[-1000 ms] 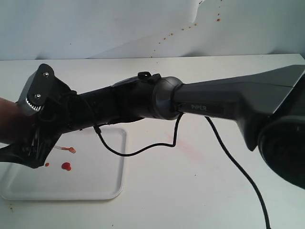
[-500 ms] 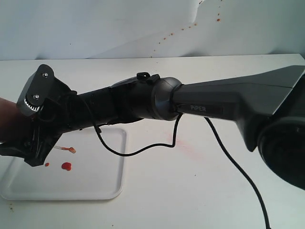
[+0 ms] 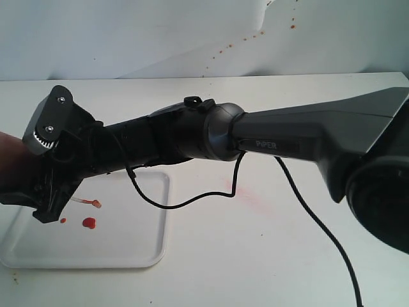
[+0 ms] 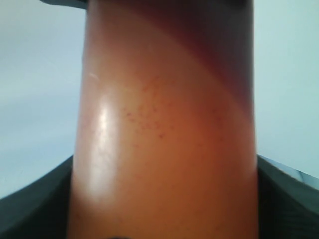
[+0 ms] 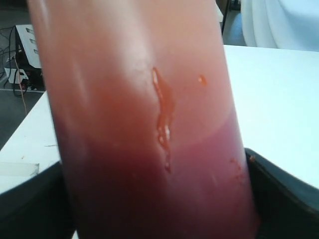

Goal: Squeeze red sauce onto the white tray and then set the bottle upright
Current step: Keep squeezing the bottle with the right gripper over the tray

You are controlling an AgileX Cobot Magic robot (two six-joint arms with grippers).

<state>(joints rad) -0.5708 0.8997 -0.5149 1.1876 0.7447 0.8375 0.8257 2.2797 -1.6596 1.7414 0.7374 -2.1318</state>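
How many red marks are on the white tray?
3: a round red sauce blob on the white tray, a tiny drop just left of it in the exterior view, a small reddish dash above them. The right arm may hide more.

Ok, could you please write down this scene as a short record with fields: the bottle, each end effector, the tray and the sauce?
bottle: orange-tinted, dark red sauce inside, held between both end effectors; tilt unclear
left end effector: shut on the bottle
right end effector: across on the left side, shut on the bottle
white tray: flat on the table, under the right arm
red sauce: round blob plus a small drop, on the white tray
status: sauce on tray; bottle not yet stood upright
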